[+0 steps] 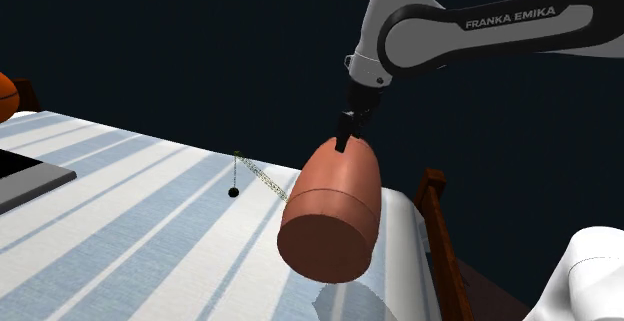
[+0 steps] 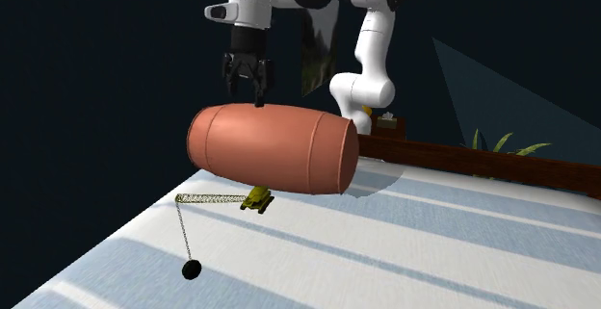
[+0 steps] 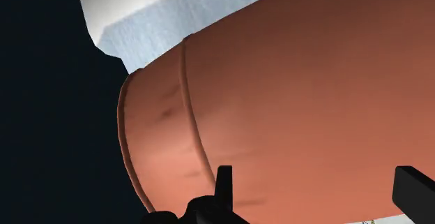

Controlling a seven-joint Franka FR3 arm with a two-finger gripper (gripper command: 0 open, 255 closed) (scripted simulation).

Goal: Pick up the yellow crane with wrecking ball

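Striped blue-white surface point(image 2: 462, 249) in view, and a big reddish-brown barrel point(image 2: 270, 148) turned on its side, right in the approach path. Gripper point(image 2: 247, 84) is at the barrel's top; can't tell if the tips touch it. Yellow crane point(image 2: 257, 199) sits tucked at the barrel's lower edge, its boom and black wrecking ball point(image 2: 191, 270) poking out clear of the barrel, so the grab probably has to come from that side.

Items present: one yellow crane with wrecking ball point(image 2: 256, 199) and one reddish-brown barrel point(image 2: 270, 148). Supporting surfaces: one striped surface point(image 2: 433, 259).
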